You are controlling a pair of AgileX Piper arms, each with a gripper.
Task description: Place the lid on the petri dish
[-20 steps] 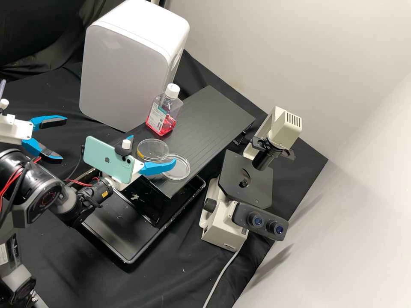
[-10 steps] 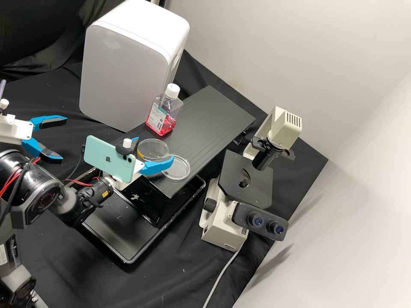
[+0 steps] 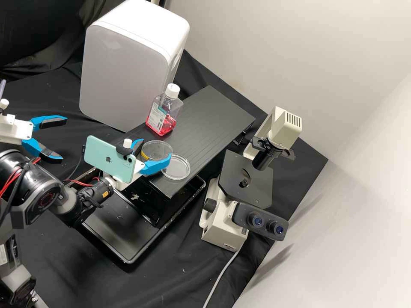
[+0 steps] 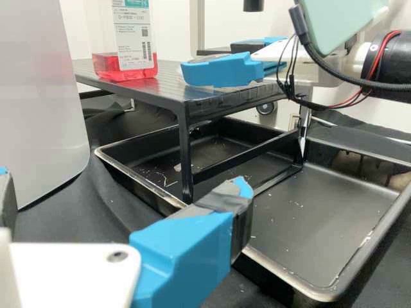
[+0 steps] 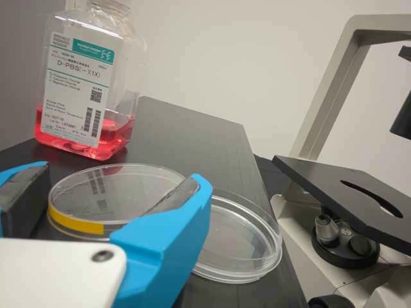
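Right tool [image 3: 155, 152] grips taped lid [image 5: 109, 189] at rack's [image 3: 214, 115] front edge, dish [image 3: 177, 167] just beside for short hop; left tool [image 3: 62, 139] idles open.

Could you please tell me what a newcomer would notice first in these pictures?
Most likely the bright blue right gripper, shut on the clear round lid with a yellow band on the raised black platform, beside the open clear petri dish. Then the clear bottle of red liquid farther back on that platform, the big white rounded box behind it, and the cream microscope beside the platform.
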